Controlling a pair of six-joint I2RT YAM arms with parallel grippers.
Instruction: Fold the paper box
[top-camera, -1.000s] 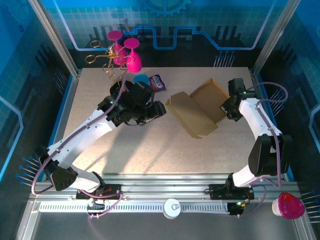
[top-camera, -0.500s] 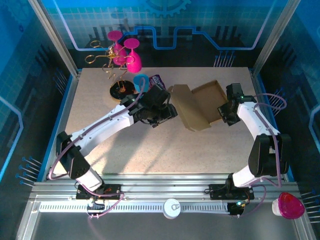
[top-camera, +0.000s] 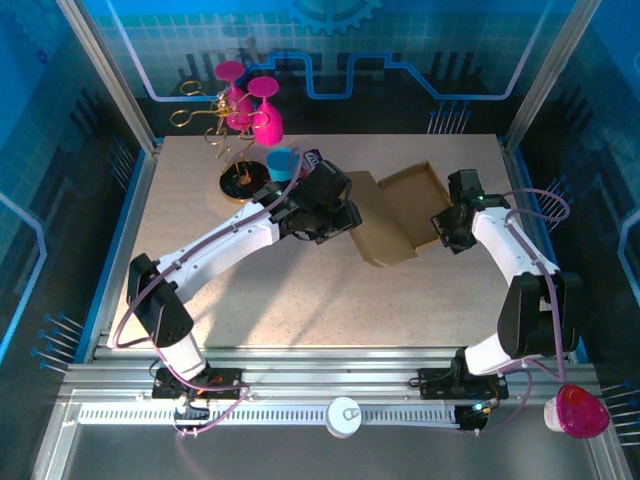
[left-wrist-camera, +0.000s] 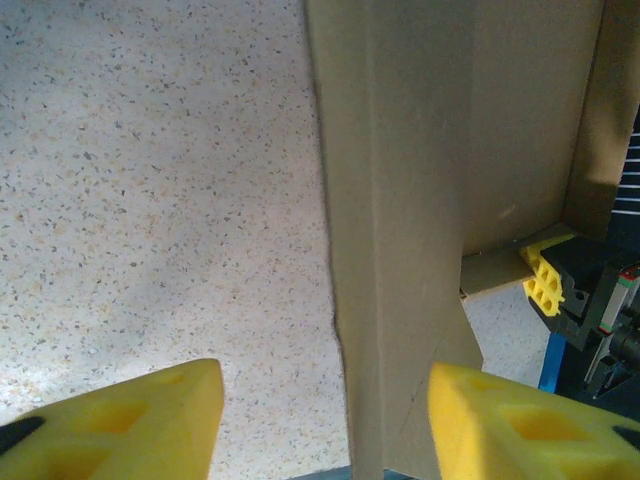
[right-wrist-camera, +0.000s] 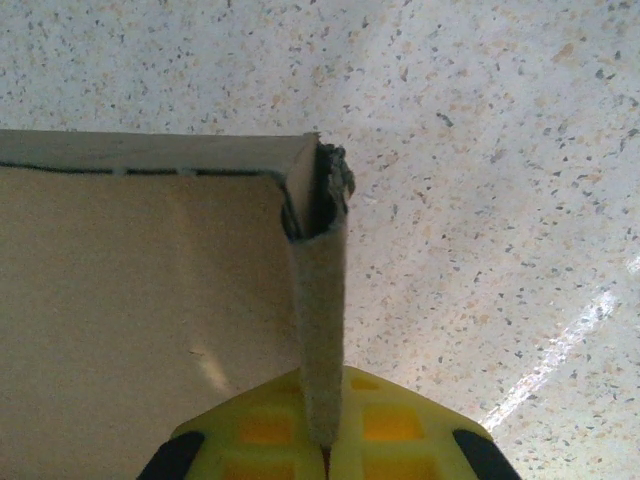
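A brown kraft cardboard paper box (top-camera: 395, 212) sits half-folded on the far right-centre of the speckled stone-look table (top-camera: 200, 200), between the two arms.

Its shallow tray part, with low upright walls, lies to the right and its inside shows bare matte cardboard. A creased flat panel rises on the left. The right gripper (right-wrist-camera: 320, 432) has its yellow gridded pads (right-wrist-camera: 385, 425) pressed together on a thin tray wall at the frayed corner. The left gripper (left-wrist-camera: 320, 430) has its yellow foam pads (left-wrist-camera: 125, 420) apart, straddling the panel's raised edge. I cannot tell whether they touch it. Far left of the paper box stand a small blue cup (top-camera: 282, 160) and a purple snack packet (top-camera: 316, 159), partly hidden.
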